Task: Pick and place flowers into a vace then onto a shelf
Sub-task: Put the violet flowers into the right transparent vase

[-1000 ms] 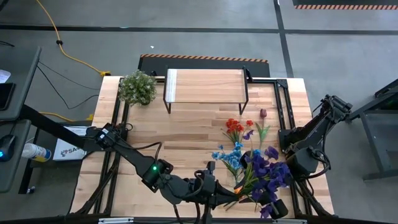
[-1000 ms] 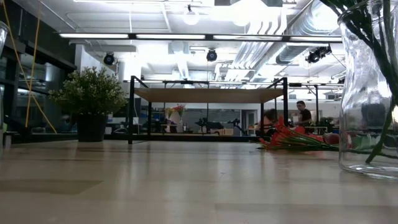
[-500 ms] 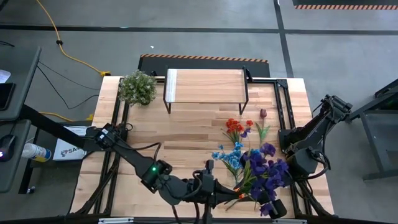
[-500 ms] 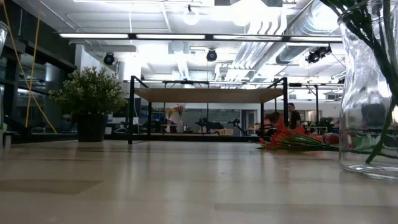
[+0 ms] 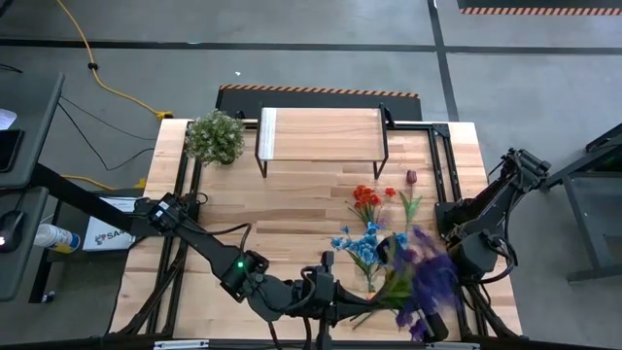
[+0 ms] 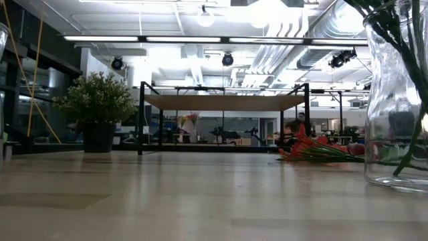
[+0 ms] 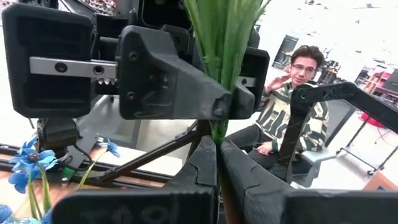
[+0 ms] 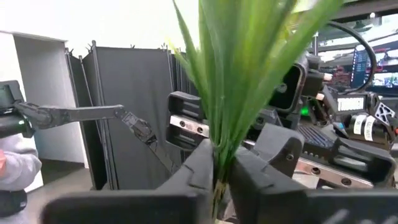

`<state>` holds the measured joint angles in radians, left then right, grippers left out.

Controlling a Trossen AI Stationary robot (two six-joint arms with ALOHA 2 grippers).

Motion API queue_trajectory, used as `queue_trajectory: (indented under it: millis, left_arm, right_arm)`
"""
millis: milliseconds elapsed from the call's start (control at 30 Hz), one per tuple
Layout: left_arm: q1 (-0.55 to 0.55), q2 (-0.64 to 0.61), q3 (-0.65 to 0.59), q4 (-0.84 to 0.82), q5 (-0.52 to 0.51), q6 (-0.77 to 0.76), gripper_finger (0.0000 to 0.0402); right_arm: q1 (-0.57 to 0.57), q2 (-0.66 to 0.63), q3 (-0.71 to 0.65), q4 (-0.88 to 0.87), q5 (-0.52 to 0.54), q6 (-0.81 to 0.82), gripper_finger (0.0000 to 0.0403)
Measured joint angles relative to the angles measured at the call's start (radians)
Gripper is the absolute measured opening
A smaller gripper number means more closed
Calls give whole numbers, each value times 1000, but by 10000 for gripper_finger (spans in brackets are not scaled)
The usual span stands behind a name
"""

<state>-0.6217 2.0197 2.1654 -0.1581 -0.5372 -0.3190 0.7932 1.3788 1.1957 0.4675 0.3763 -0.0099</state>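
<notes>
At the table's near right, the right gripper [image 8: 219,167] has just clenched on the purple flowers' stems [image 5: 428,282] beside the left gripper [image 7: 217,163], also clamping them — seemingly a handover toward the vase [image 6: 396,100].

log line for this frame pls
left pincer: shut on flower stems | right pincer: shut on same stems | shelf: no vase on it

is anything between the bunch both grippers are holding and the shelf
Loose flowers lie on the table between the held purple bunch and the shelf; lifted high enough, nothing else visible blocks the way.
</notes>
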Motion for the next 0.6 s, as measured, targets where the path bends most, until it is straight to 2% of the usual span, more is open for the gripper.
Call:
queue_trajectory:
  millis: [467,533,600]
  left_arm:
    - [0,-1,0,-2,-1,-4,33]
    - [1,-1,0,-2,-2,-4,46]
    - [1,-1,0,-2,-2,-4,78]
  right_arm:
    - [1,0,0,1,64,-60,8]
    - [1,0,0,1,72,-72,8]
    - [1,0,0,2,77,-76,8]
